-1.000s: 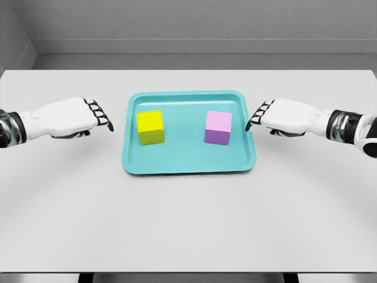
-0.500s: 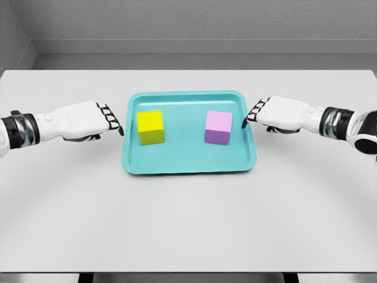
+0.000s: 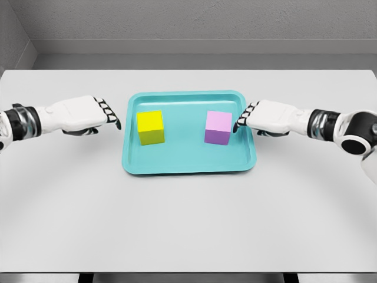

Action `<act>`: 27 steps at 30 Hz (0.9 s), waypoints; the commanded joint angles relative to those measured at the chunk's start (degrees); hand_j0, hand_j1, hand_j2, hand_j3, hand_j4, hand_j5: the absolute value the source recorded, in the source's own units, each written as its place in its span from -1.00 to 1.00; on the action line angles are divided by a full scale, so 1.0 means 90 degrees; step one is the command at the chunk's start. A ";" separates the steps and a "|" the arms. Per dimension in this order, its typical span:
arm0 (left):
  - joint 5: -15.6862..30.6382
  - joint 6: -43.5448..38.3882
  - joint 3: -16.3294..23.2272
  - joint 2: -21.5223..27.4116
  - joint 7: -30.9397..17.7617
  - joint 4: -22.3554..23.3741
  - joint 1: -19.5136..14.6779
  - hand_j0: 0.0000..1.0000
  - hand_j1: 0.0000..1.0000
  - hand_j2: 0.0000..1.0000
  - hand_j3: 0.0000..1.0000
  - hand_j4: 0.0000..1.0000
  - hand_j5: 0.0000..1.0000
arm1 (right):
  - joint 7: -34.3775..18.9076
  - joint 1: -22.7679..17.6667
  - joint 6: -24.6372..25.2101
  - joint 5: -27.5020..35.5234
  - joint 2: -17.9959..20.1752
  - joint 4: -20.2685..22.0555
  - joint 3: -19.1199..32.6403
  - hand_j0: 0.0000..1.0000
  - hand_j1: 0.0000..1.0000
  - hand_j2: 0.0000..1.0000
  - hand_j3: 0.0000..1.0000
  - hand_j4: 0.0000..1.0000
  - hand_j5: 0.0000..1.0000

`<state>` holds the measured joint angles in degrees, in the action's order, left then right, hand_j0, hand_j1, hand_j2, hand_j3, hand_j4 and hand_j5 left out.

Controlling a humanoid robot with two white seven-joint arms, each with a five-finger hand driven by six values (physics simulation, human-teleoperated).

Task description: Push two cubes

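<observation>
A yellow cube (image 3: pixel 150 127) stands in the left half of a teal tray (image 3: pixel 187 160), and a pink cube (image 3: pixel 218 128) with a purple front stands in the right half. My left hand (image 3: pixel 109 115) hovers just outside the tray's left rim, a short gap from the yellow cube, fingers relaxed and holding nothing. My right hand (image 3: pixel 242 119) reaches over the tray's right rim. Its fingertips (image 3: pixel 238 124) are right beside the pink cube's right face; whether they touch it I cannot tell.
The tray lies in the middle of a white table (image 3: pixel 188 224), with bare tabletop in front of it and on both sides. A grey wall (image 3: pixel 188 23) rises behind the table's far edge.
My right hand has moved left, from outside the tray's rim to beside the pink cube. My left hand moved right toward the tray, then shifted slightly up and back. Neither cube has moved.
</observation>
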<state>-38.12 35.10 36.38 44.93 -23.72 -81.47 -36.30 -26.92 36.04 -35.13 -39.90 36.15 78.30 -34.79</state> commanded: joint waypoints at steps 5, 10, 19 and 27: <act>-0.0051 -0.0011 0.0079 -0.0305 -0.0089 0.0166 -0.0078 0.36 0.36 0.36 0.36 0.36 0.36 | -0.0066 0.0049 0.0014 -0.0049 -0.0218 -0.0018 -0.0031 0.39 0.39 0.39 0.39 0.39 0.39; -0.0051 -0.0011 0.0167 -0.0442 -0.0168 0.0176 -0.0137 0.36 0.36 0.36 0.36 0.36 0.36 | -0.0095 0.0049 0.0014 -0.0049 -0.0257 -0.0018 -0.0031 0.39 0.39 0.39 0.39 0.39 0.39; -0.0042 -0.0011 0.0177 -0.0597 -0.0265 0.0127 -0.0166 0.36 0.36 0.36 0.36 0.36 0.36 | -0.0095 0.0186 0.0014 -0.0117 -0.0257 -0.0370 -0.0031 0.39 0.39 0.39 0.39 0.39 0.39; -0.0051 -0.0011 0.0177 -0.0686 -0.0363 0.0156 -0.0215 0.36 0.36 0.36 0.36 0.36 0.36 | -0.0095 0.0352 0.0014 -0.0176 -0.0394 -0.0438 -0.0031 0.39 0.39 0.39 0.39 0.39 0.39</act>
<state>-38.81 35.11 38.01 38.93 -26.91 -80.11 -38.23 -27.79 39.20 -35.12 -41.63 33.01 74.49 -35.11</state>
